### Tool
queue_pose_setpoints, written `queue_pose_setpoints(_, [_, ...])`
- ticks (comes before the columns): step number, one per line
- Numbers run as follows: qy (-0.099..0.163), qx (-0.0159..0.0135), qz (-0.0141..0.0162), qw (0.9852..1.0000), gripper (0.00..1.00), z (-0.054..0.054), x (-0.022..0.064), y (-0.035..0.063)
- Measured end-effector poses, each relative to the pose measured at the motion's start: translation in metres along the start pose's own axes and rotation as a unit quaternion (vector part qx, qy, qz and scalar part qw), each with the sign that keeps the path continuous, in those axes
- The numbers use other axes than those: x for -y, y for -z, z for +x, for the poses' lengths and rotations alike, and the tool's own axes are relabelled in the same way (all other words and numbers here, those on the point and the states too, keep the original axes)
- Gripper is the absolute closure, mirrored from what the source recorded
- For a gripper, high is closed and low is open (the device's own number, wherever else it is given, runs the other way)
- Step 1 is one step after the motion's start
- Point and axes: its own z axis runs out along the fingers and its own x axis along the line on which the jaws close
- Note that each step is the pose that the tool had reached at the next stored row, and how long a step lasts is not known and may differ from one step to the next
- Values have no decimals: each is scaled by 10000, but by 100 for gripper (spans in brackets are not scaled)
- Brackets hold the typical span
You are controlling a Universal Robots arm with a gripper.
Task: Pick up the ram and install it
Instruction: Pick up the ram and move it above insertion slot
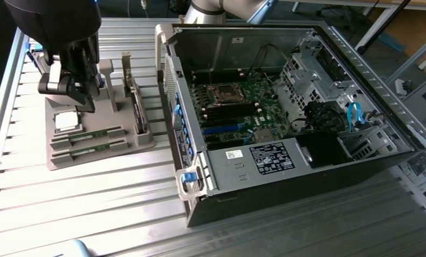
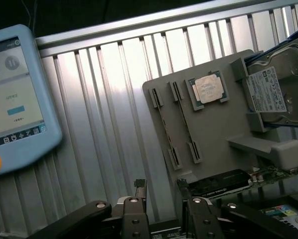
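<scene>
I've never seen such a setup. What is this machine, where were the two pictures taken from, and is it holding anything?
It is a dark robot arm with jaws. One picture comes from a camera off the arm, the other from a camera on its wrist. On the ribbed metal table sit an open computer case and a grey parts holder carrying two thin green ram sticks, a square silver processor chip and a silver hard drive. The jaws hang open over the holder, holding nothing.

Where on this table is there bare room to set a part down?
Bare table slats fill the exterior view's lower left, bordered by the gray holder and the computer case; more lie between holder and teach pendant. The holder-case gap is narrow.
</scene>
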Motion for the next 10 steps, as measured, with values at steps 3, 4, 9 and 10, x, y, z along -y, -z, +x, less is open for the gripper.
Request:
queue_pose_setpoints(3, [0, 0, 0, 10000, 64, 0, 0, -7])
queue_pose_setpoints(4, [0, 0, 0, 10000, 64, 0, 0, -10])
queue_pose_setpoints(9, [0, 0, 0, 10000, 64, 0, 1, -22])
queue_pose_setpoints(10, [0, 0, 0, 10000, 64, 0, 0, -24])
